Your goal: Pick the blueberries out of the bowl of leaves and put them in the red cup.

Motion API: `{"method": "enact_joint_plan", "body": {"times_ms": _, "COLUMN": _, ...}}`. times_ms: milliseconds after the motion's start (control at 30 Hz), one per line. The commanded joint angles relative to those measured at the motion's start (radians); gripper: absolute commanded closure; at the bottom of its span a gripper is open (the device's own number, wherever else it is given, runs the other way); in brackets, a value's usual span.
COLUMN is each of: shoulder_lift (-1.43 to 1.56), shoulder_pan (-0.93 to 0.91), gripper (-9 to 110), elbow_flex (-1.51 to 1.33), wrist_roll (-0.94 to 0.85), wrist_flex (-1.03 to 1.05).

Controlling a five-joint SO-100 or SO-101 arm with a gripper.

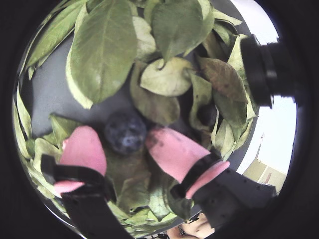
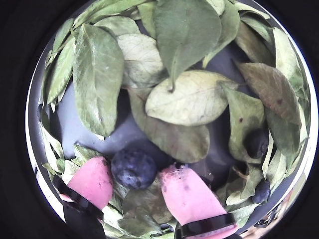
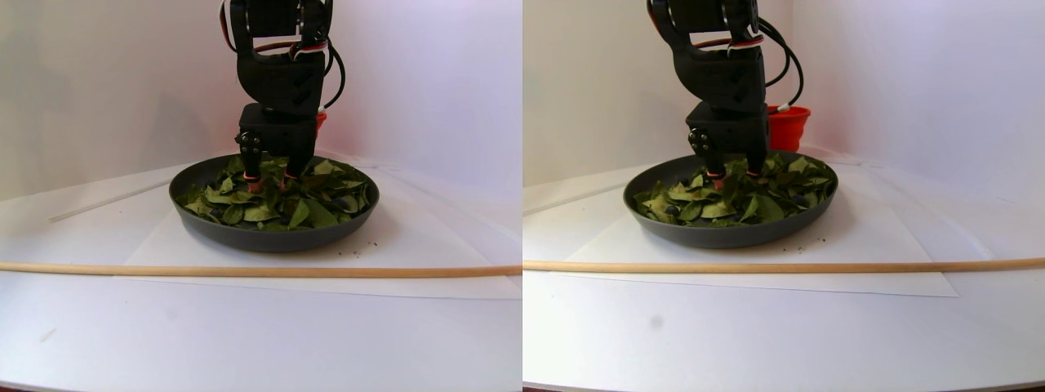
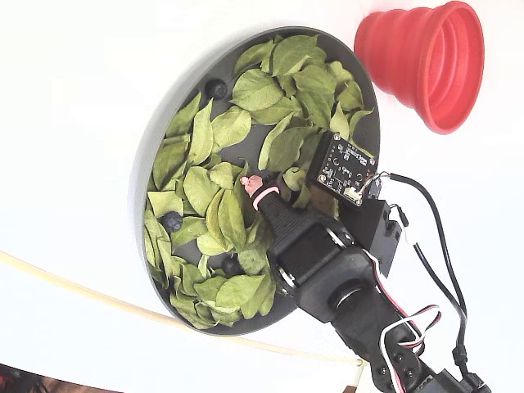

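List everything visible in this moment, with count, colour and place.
Bowl: one, dark grey, on white paper.
Leaves: many, green to yellow-green, filling the bowl.
Blueberries: at least four visible, dark blue; one between the fingers, others among the leaves.
Cup: one, red, beside the bowl.
Wooden rod: one, tan, across the table in front of the bowl.
Paper: one white sheet under the bowl.
Gripper: one, black with pink fingers, open around a berry.

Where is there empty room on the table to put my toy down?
The white table is bare left of the bowl in the fixed view, and in front of the wooden stick. Inside the bowl it's crowded with leaves and the gripper.
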State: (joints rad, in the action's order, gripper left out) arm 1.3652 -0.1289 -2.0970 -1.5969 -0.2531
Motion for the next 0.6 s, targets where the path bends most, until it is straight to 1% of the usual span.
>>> {"method": "enact_joint_plan", "body": {"times_ms": 0, "shoulder_lift": 0.005, "shoulder_pan": -0.012, "gripper": 83, "elbow_flex": 0.034, "wrist_roll": -0.003, "wrist_flex": -0.009}}
{"method": "enact_joint_plan", "body": {"times_ms": 333, "shoulder_lift": -0.005, "shoulder_pan": -0.014, "gripper": 83, "elbow_flex": 0.032, "wrist_roll": -0.011, "wrist_flex": -0.029}}
{"method": "enact_joint_plan", "body": {"times_ms": 567, "shoulder_lift": -0.011, "shoulder_pan": -0.017, "gripper": 87, "elbow_flex": 0.026, "wrist_roll": -0.023, "wrist_flex": -0.035}}
